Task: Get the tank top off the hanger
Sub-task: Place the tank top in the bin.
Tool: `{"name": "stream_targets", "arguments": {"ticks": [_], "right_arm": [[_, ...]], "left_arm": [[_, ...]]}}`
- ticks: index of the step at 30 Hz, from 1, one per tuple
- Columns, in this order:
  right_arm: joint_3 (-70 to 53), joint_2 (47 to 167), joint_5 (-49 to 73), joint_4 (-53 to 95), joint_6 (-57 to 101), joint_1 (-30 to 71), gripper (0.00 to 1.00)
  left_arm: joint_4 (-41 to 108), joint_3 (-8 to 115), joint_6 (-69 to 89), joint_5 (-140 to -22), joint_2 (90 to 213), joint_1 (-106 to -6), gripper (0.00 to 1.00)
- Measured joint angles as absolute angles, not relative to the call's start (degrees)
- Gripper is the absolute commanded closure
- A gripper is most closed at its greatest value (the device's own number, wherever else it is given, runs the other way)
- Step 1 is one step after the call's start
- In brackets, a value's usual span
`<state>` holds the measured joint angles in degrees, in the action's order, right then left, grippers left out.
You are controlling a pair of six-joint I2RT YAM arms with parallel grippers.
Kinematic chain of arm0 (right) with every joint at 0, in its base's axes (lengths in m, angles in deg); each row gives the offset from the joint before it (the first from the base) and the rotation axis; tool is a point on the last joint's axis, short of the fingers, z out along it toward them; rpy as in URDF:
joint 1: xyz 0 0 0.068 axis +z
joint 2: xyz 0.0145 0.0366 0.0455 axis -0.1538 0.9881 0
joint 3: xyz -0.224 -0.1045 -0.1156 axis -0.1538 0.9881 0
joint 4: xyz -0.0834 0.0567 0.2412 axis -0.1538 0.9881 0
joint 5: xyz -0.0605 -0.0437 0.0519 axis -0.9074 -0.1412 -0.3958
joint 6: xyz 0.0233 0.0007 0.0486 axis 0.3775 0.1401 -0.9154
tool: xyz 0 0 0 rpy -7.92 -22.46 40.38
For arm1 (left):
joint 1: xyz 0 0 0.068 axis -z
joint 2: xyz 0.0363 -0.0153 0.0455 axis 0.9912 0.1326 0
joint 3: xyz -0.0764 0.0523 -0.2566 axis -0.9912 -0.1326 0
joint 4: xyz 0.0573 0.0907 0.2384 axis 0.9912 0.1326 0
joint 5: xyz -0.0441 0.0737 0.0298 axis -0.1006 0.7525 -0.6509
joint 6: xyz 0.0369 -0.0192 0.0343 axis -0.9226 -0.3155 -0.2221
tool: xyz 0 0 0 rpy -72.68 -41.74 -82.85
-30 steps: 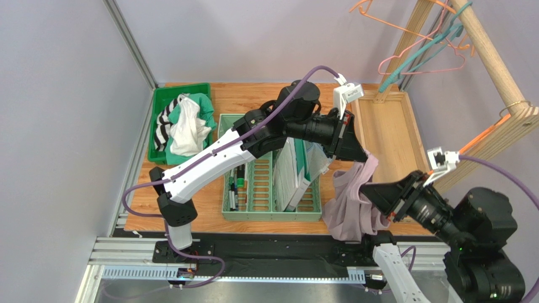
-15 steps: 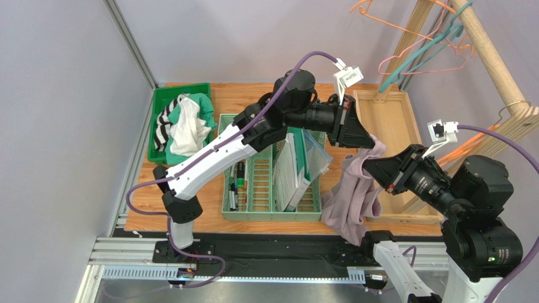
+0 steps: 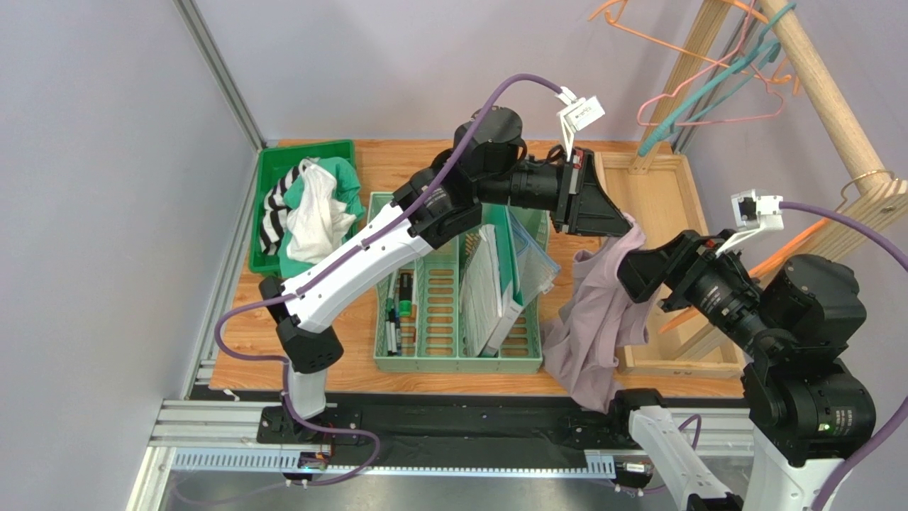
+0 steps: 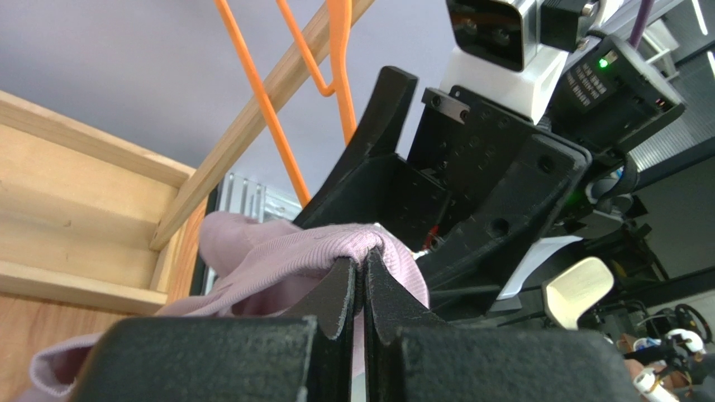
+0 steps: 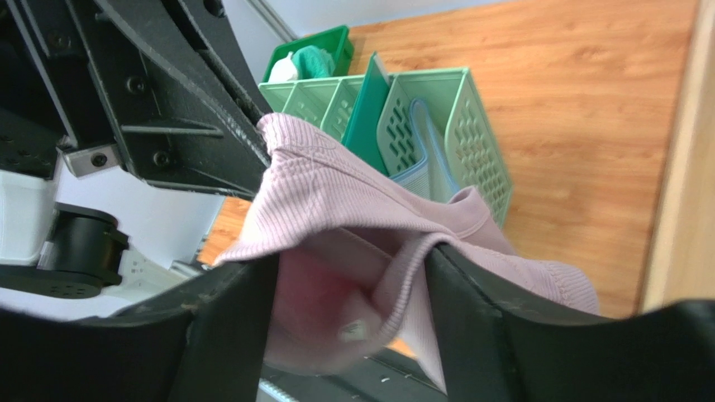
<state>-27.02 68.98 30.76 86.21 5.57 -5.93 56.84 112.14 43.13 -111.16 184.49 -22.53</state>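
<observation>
The tank top (image 3: 597,319) is pale pink ribbed cloth hanging in the air over the table's near right edge. My left gripper (image 3: 623,227) is shut on its upper fold, and the pinched cloth (image 4: 285,251) bulges over the closed tips of that gripper (image 4: 362,264). My right gripper (image 3: 639,266) stands open just below and right of it. A strap of the top (image 5: 336,193) sags loosely between the spread fingers of this gripper (image 5: 348,268). An orange hanger (image 4: 281,142) shows behind the cloth. Whether it touches the top I cannot tell.
A green bin (image 3: 266,176) of clothes sits at the back left. A pale green slotted organiser (image 3: 426,309) with folders stands mid-table. A wooden tray (image 3: 650,213) lies to the right. A wooden rack beam (image 3: 831,106) carries several wire hangers (image 3: 703,85).
My right gripper has opened and let go of the tank top. The left gripper has carried the cloth a little up and toward the back, and the right arm has risen.
</observation>
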Motion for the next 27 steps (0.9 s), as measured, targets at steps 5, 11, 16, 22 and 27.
{"name": "stream_targets", "arguments": {"ticks": [5, 11, 16, 22, 27], "right_arm": [[-24.7, 67.5, 31.1, 84.2, 7.9, -5.9, 0.08], [-18.0, 64.0, 35.4, 79.4, 8.2, -5.9, 0.00], [-12.9, 61.7, 38.5, 74.1, 7.2, -5.9, 0.07], [-11.2, 62.6, 41.3, 68.0, 5.4, -5.3, 0.84], [-9.5, 62.6, 43.2, 65.9, 2.9, -5.1, 1.00]], "left_arm": [[55.0, 112.2, 45.8, -112.6, 184.5, -23.0, 1.00], [54.1, 112.2, 48.2, -113.9, 184.6, -23.0, 1.00], [50.3, 112.2, 52.2, -116.5, 185.2, -23.0, 1.00], [46.8, 112.4, 55.6, -118.5, 186.3, -22.9, 1.00], [47.4, 114.6, 56.0, -118.3, 187.4, -23.0, 0.92]]}}
